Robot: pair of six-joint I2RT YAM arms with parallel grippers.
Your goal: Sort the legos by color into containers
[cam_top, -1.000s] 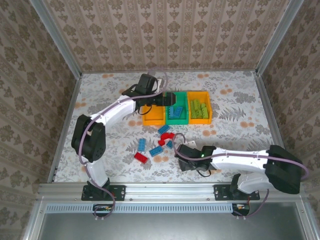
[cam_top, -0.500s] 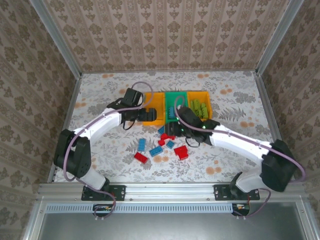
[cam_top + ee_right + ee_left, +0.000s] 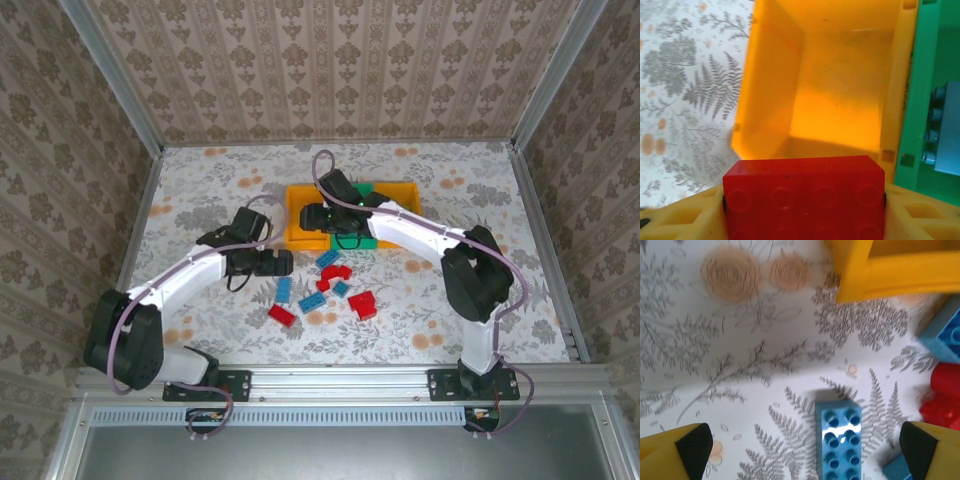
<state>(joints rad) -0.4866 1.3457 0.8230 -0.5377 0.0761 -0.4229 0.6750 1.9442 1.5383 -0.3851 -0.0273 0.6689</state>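
Lego (image 3: 804,182) clamped in right hand (image 3: 804,210)

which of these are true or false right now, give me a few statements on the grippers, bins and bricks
The right gripper holds a red brick. True.
The orange bin beneath it has bricks inside. False: what shows of its inside is empty.
The left gripper is clamped shut. False: it is open, above a blue brick lying on the table.
The green bin holds a light blue piece. True.
No bricks lie on the table. False: loose bricks, red and blue, lie there.
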